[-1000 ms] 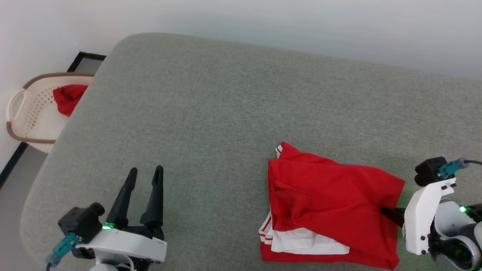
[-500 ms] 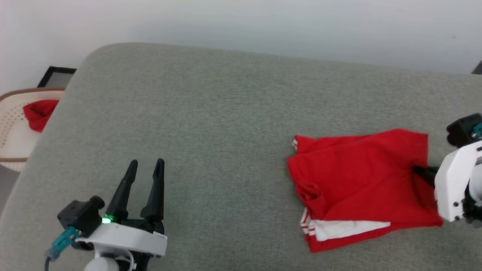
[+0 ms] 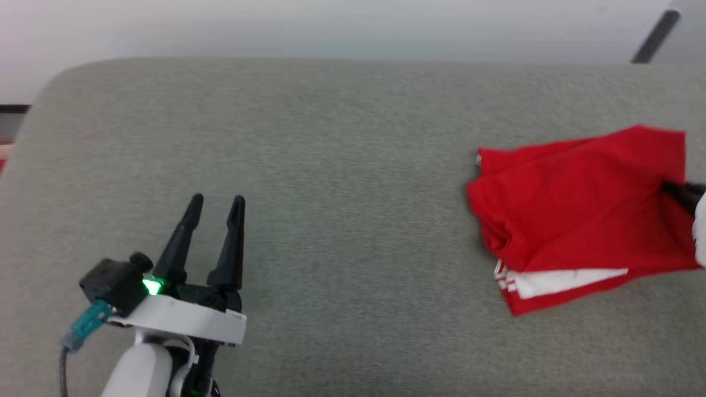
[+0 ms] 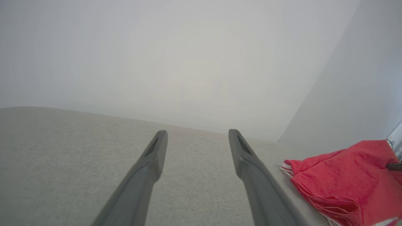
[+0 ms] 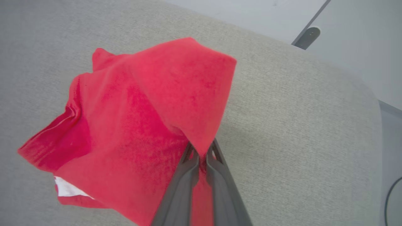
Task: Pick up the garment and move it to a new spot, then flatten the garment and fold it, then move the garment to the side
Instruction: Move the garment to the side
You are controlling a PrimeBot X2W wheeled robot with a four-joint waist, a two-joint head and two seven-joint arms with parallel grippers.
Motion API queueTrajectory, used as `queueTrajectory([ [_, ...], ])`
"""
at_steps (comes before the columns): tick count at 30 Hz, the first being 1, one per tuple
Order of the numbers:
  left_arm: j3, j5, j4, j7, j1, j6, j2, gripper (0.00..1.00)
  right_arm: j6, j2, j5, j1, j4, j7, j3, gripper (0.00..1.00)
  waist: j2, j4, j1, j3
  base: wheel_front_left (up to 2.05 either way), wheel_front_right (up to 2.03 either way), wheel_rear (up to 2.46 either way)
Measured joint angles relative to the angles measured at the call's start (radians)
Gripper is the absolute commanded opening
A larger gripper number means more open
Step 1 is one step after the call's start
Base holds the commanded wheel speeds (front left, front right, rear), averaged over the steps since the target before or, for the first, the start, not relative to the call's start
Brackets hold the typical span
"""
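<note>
The garment (image 3: 573,209), a red shirt folded into a bundle with a white sleeve and striped trim showing at its lower edge, lies at the right side of the grey cushion (image 3: 331,165). My right gripper (image 5: 201,150) is shut on the garment's (image 5: 141,106) right edge, the cloth draped over its fingertips; its dark finger (image 3: 681,193) shows at the head view's right edge. My left gripper (image 3: 215,199) stands open over bare cushion at the lower left, far from the garment (image 4: 342,175), with nothing between its fingers (image 4: 150,160).
The cushion's rounded right end (image 5: 361,94) drops off beside the garment, with a grey metal bar (image 5: 306,36) and pale wall beyond. A pale wall (image 3: 331,22) runs behind the cushion. A dark cable (image 5: 392,194) shows by the floor at the right.
The head view has swung to the right, so the basket has almost left the picture. My right gripper has dragged the garment toward the cushion's right end. The left gripper stays open.
</note>
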Motion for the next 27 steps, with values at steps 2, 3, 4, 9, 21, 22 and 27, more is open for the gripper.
queueTrajectory([
  [2, -0.001, 0.001, -0.004, 0.000, -0.013, 0.000, 0.008, 1.00, 0.000, -0.018, 0.002, -0.026, 0.015, -0.024, 0.011, 0.00, 0.0000, -0.023, 0.0000, 0.011, 0.00, 0.00, 0.00],
  [3, -0.004, 0.001, -0.007, 0.000, -0.019, 0.000, 0.013, 1.00, 0.000, -0.027, 0.003, -0.040, 0.025, -0.037, 0.015, 0.00, 0.0000, -0.035, 0.0000, 0.017, 0.00, 0.00, 0.00],
  [4, -0.004, 0.001, -0.010, 0.000, -0.027, 0.000, 0.017, 1.00, 0.000, -0.035, 0.004, -0.054, 0.032, -0.054, 0.020, 0.00, 0.0000, -0.046, 0.0000, 0.023, 0.00, 0.00, 0.00],
  [9, -0.021, 0.009, -0.019, 0.000, -0.066, 0.000, 0.037, 1.00, 0.000, -0.079, 0.003, -0.126, 0.086, -0.129, 0.057, 0.00, 0.0000, -0.107, 0.0000, 0.057, 0.00, 0.00, 0.00],
  [21, -0.053, 0.018, -0.029, 0.000, -0.141, 0.000, 0.084, 1.00, 0.000, -0.156, -0.001, -0.268, 0.237, -0.291, 0.148, 0.00, 0.0000, -0.238, 0.0000, 0.153, 0.00, 0.00, 0.00],
  [22, -0.055, 0.018, -0.030, 0.000, -0.147, 0.000, 0.087, 1.00, 0.000, -0.163, -0.004, -0.277, 0.250, -0.302, 0.155, 0.00, 0.0000, -0.246, 0.0000, 0.162, 0.00, 0.00, 0.00],
  [27, -0.065, 0.018, -0.035, 0.000, -0.170, 0.000, 0.103, 1.00, 0.000, -0.194, -0.026, -0.326, 0.317, -0.359, 0.186, 0.00, 0.0000, -0.278, -0.0001, 0.207, 0.00, 0.00, 0.00],
])
